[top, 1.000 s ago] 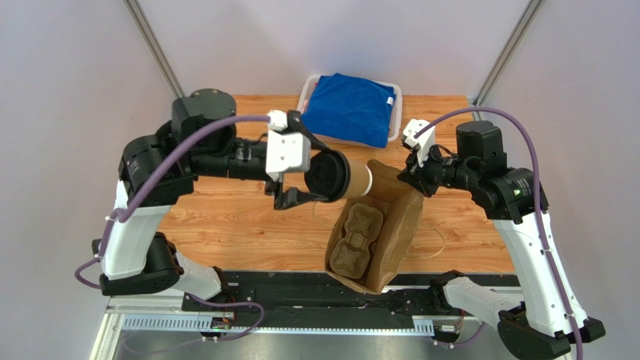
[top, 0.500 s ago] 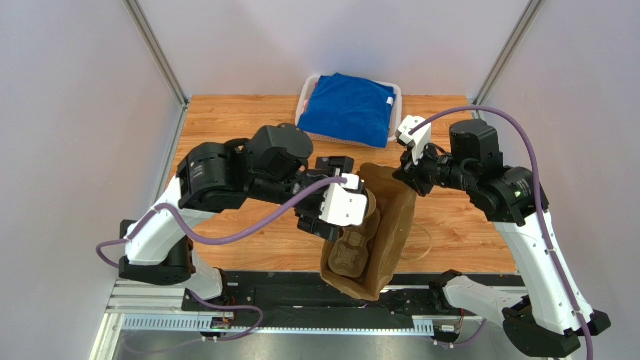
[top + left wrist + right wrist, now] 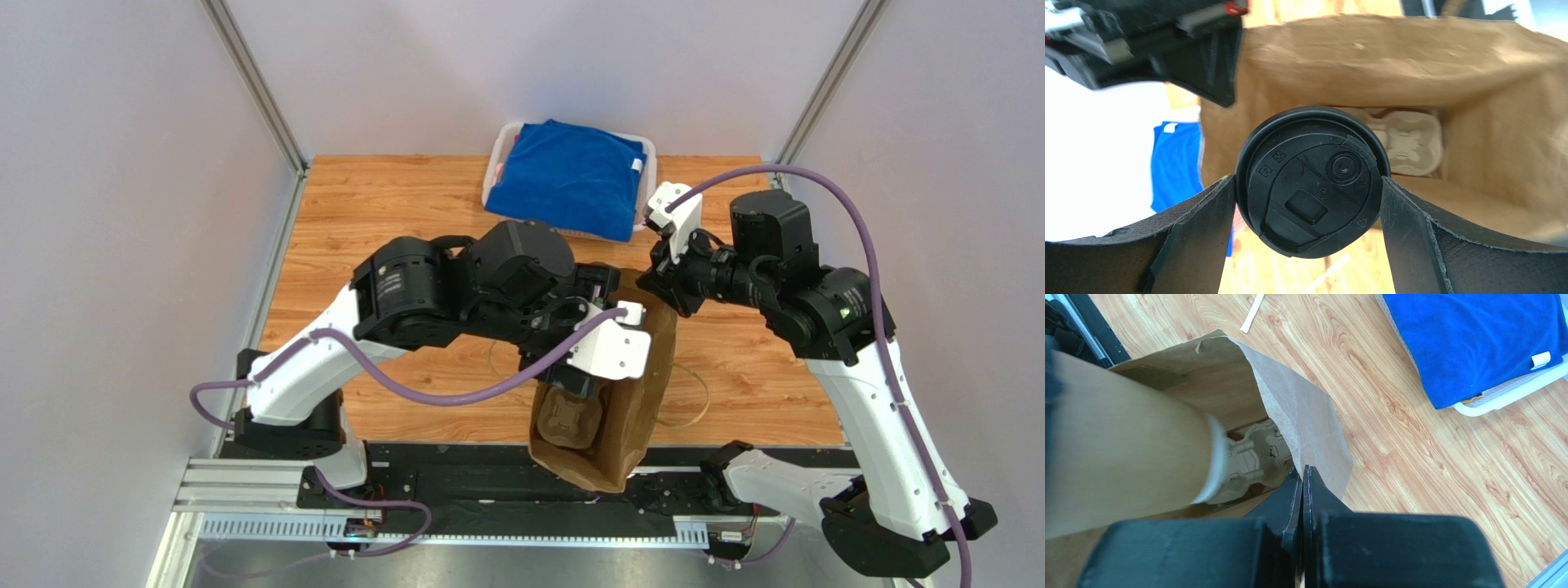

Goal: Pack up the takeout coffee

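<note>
The takeout coffee shows in the left wrist view by its round black lid (image 3: pixel 1310 180). My left gripper (image 3: pixel 1310 205) is shut on it, one finger on each side, at the mouth of the tall brown paper bag (image 3: pixel 1413 61). The cup's kraft-brown side (image 3: pixel 1118 447) shows in the right wrist view, tilted into the bag over the beige pulp carrier (image 3: pixel 1254 456) inside. From above, the left gripper (image 3: pixel 574 382) covers the cup. My right gripper (image 3: pixel 1303 473) is shut on the bag's upper rim (image 3: pixel 648 306) and holds it open.
A white tray (image 3: pixel 497 157) with a folded blue cloth (image 3: pixel 574 178) stands at the back of the wooden table (image 3: pixel 368 208). The bag stands tilted at the table's near edge, next to the black rail (image 3: pixel 466 472). A thin loop of cord (image 3: pixel 699 398) lies right of the bag.
My left arm has swung the cup from above the table left of the bag down into the bag's mouth. My right gripper has kept its hold on the rim.
</note>
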